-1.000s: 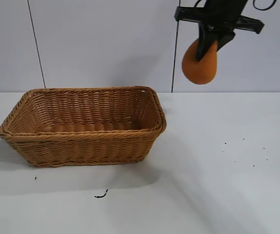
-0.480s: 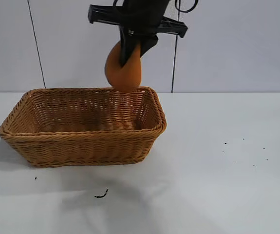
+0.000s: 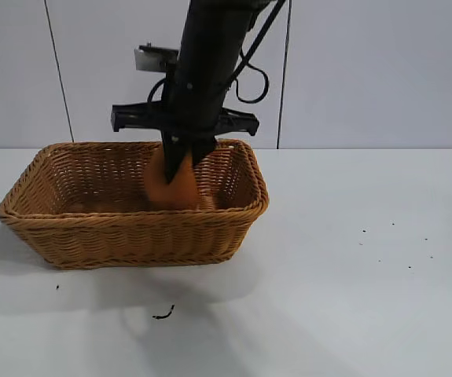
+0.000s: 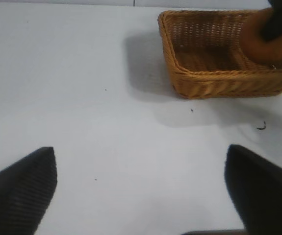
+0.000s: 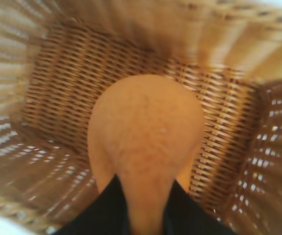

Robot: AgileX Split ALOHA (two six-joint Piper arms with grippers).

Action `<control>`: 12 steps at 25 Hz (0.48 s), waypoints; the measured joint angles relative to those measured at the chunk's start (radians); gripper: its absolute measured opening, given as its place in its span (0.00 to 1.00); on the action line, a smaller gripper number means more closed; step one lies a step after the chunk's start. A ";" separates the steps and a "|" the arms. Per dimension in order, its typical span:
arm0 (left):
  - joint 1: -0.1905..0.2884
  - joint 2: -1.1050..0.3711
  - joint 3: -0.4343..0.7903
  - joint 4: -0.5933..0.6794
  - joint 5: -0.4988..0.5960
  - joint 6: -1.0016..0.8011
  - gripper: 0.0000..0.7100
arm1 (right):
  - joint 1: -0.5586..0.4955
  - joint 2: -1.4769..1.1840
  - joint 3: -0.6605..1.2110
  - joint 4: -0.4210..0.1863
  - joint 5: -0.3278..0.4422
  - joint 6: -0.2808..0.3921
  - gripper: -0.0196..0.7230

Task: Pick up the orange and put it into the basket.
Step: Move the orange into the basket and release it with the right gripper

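Observation:
The orange point(image 3: 174, 188) hangs inside the tan wicker basket point(image 3: 131, 228), toward its right half, just above the floor. My right gripper point(image 3: 182, 165) reaches down into the basket from above. In the right wrist view the two black fingers point(image 5: 99, 205) lie against the narrow end of the orange point(image 5: 145, 127), with the woven floor of the basket point(image 5: 47, 73) below it. My left gripper point(image 4: 141, 196) is open over the bare white table, well away from the basket point(image 4: 204, 81), and the orange point(image 4: 261, 39) shows inside it.
The basket stands on a white table point(image 3: 351, 298) before a pale wall. A small dark scrap point(image 3: 163, 314) lies in front of the basket, and tiny dark specks point(image 3: 391, 243) dot the table on the right.
My right gripper carried the orange from high on the right, leftward over the basket's right end, then down inside the basket. The basket stayed put.

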 joint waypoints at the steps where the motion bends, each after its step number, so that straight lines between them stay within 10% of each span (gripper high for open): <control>1: 0.000 0.000 0.000 0.000 0.000 0.000 0.94 | 0.001 -0.008 0.000 -0.006 0.010 0.000 0.75; 12: 0.000 0.000 0.000 0.000 0.000 0.000 0.94 | -0.027 -0.161 -0.005 -0.196 0.169 0.035 0.90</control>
